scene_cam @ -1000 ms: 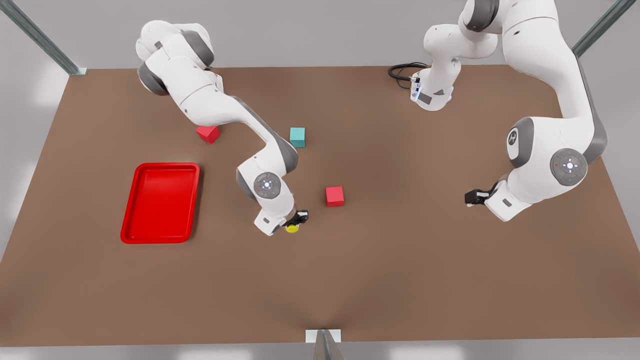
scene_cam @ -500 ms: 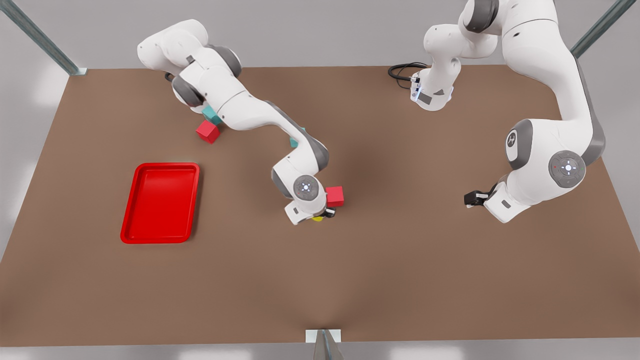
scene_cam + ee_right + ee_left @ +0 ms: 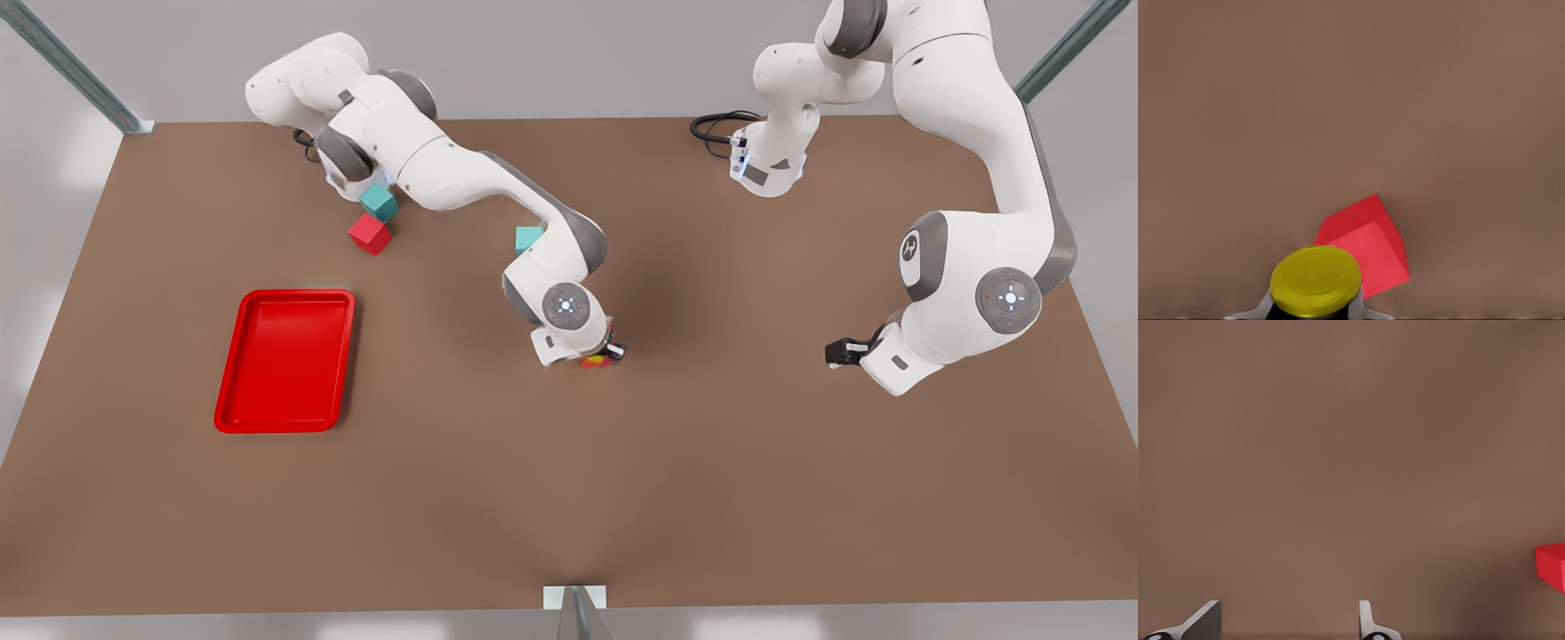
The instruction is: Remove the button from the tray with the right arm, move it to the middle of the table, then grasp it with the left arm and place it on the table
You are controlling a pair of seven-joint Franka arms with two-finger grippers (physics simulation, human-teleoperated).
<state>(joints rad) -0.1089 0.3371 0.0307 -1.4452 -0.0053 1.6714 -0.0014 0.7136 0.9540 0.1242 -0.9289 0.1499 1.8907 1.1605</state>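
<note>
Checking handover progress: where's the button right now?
The button is held in the right pincer near the table's middle in the front view, just above a red cube, well right of the tray.

No legible text, labels, brands or numbers on arms, cubes, tray (image 3: 284, 360) or counter (image 3: 711, 462).

A simulated robot test cell, not a lived-in room. A bare brown table (image 3: 711, 498) sits in flat grey surroundings, with metal frame struts (image 3: 67, 67) rising at its far corners and a bracket (image 3: 575, 597) at its near edge. Two white arms (image 3: 462, 182) are mounted along the far edge, a black cable (image 3: 716, 127) looped beside one base.
</note>
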